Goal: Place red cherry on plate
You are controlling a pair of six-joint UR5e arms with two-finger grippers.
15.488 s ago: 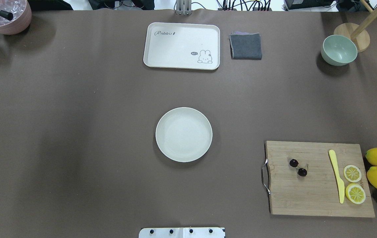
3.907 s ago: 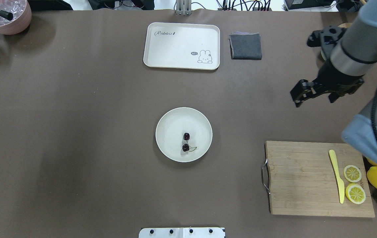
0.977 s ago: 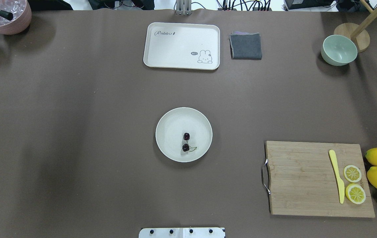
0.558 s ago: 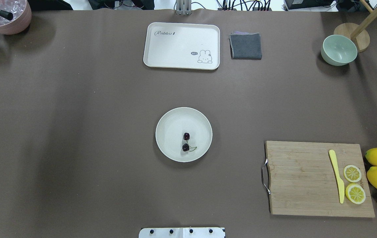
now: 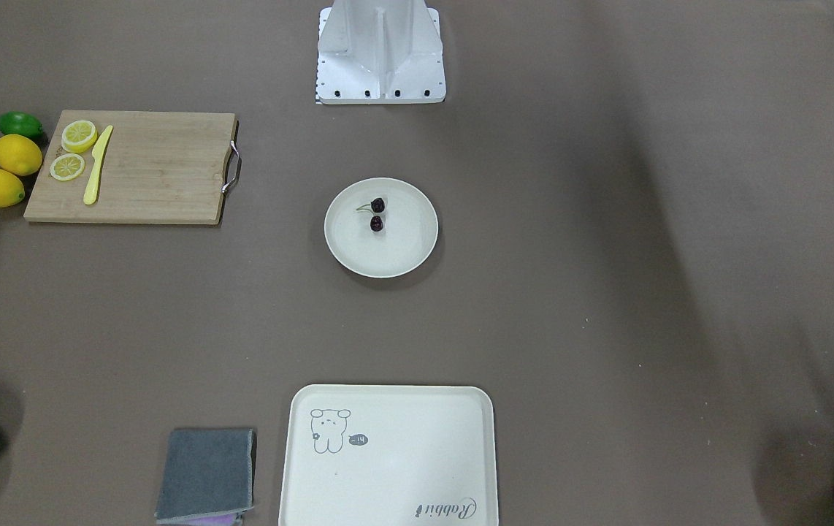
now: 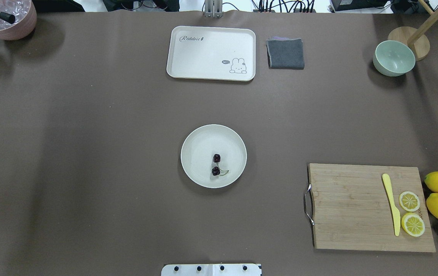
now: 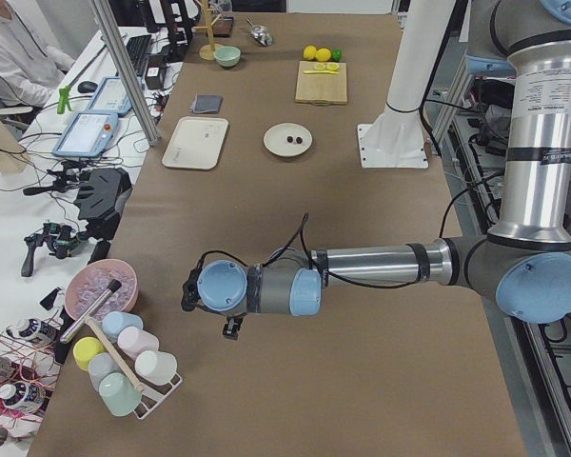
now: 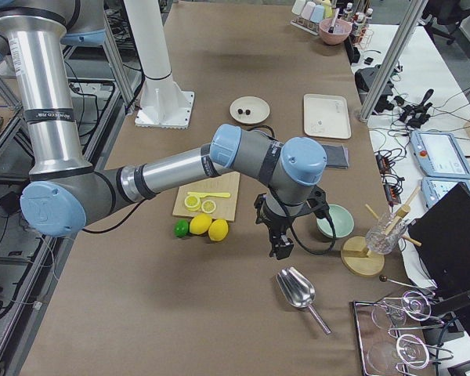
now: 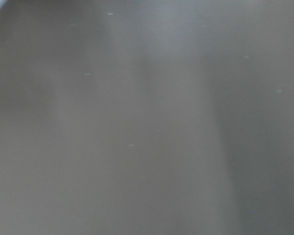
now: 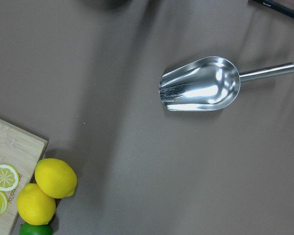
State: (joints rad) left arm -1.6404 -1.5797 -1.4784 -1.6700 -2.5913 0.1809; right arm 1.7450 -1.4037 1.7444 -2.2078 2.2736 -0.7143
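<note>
The red cherry (image 6: 216, 171) lies inside the plate (image 6: 198, 142), nearest the robot's base; the cutting board (image 6: 349, 207) sits well to its right, the rabbit tray (image 6: 207, 53) and grey cloth (image 6: 285, 53) farther off. Whether the left gripper (image 7: 192, 293) is closed cannot be told; the right gripper (image 8: 283, 247) is not closed

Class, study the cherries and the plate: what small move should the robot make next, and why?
Probably none; the task looks done. The red cherry already lies inside the plate, touched by nothing, and the right gripper hangs off beyond the cutting board.
</note>
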